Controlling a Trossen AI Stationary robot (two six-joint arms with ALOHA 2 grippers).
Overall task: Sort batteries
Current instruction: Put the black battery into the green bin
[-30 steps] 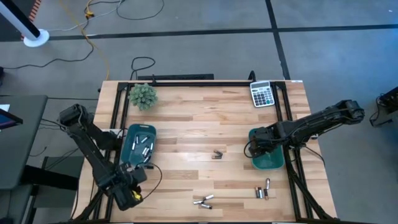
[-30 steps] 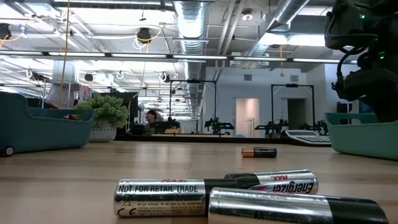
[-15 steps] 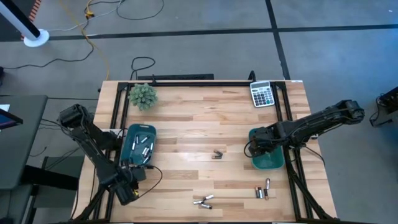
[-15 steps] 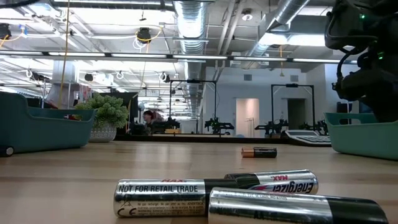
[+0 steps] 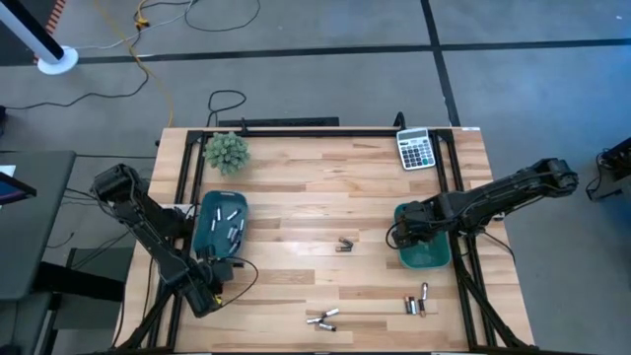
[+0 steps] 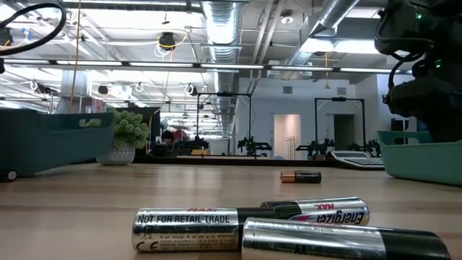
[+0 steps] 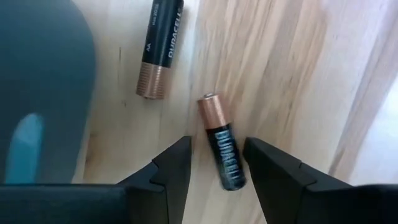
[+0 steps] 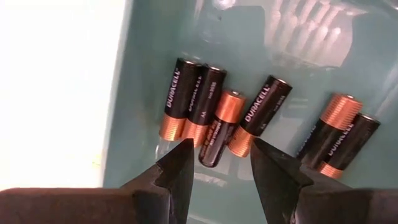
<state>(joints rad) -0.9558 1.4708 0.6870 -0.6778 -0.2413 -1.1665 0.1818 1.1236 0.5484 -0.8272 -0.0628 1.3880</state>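
Jaws of the left gripper [image 7: 214, 163] stand released around a coppery battery [image 7: 222, 142] on the desk [image 7: 280, 68]; light, slick, prone to rolling, best gripped mid-body.

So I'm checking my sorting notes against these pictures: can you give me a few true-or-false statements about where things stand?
1. The right tool hangs open over black-and-copper batteries in the right teal plastic bin. True.
2. The left tool grips a battery. False: it is open, a black-and-copper battery on the wood lying loose between its fingers.
3. The grey calculator sits in a bin. False: it lies on the table's far right corner.
4. Silvery batteries lie in the left teal bin. True.
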